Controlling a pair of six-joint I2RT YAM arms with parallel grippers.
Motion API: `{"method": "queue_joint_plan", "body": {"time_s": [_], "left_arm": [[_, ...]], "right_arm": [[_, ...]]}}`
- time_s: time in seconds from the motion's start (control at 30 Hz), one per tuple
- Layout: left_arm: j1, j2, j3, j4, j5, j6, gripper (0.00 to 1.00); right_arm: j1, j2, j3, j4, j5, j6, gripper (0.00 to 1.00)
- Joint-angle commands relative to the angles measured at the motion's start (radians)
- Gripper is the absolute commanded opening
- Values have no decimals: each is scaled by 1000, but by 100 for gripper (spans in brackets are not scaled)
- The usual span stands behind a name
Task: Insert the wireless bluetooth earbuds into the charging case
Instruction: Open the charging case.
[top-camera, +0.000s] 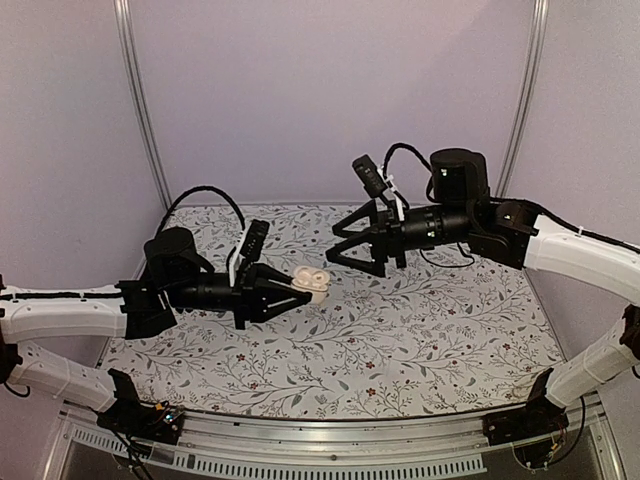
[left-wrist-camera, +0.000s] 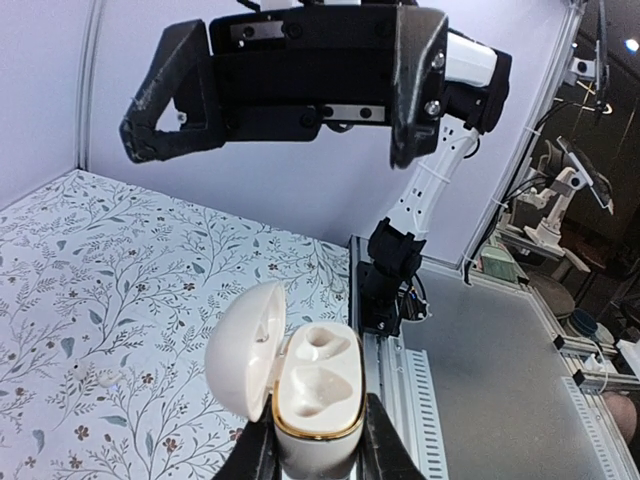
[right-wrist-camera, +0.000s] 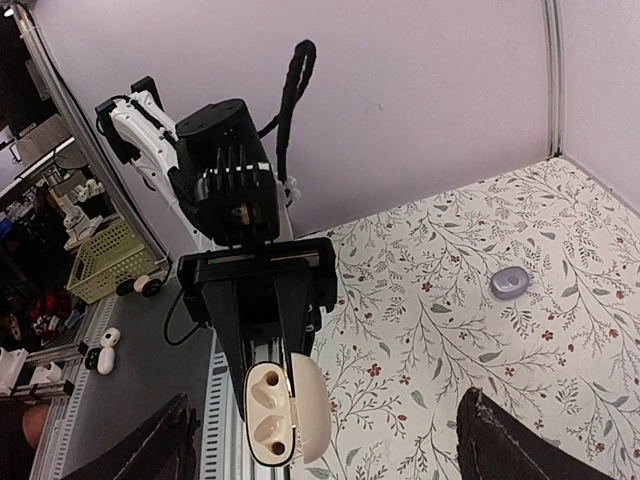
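I see a cream charging case (left-wrist-camera: 315, 395) with a gold rim, above a white tablecloth (left-wrist-camera: 120, 300) printed with grey-green vines and red flowers.

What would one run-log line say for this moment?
left gripper: holds open charging case | right gripper: open, empty
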Motion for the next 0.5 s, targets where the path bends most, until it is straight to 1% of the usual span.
{"method": "queue_joint_plan", "body": {"time_s": [0.0,0.17,0.47], "left_arm": [[19,-15,-11,48,1,-19,0],[31,-27,-14,86,7,-40,0],[35,-27,-6,116,-6,-64,0]], "right_arm": [[-9,-53,-93,83,-50,52,88],[-10,-91,-177,216,-113,113,85],[-8,-53,-233,366,-196,195,71]]}}
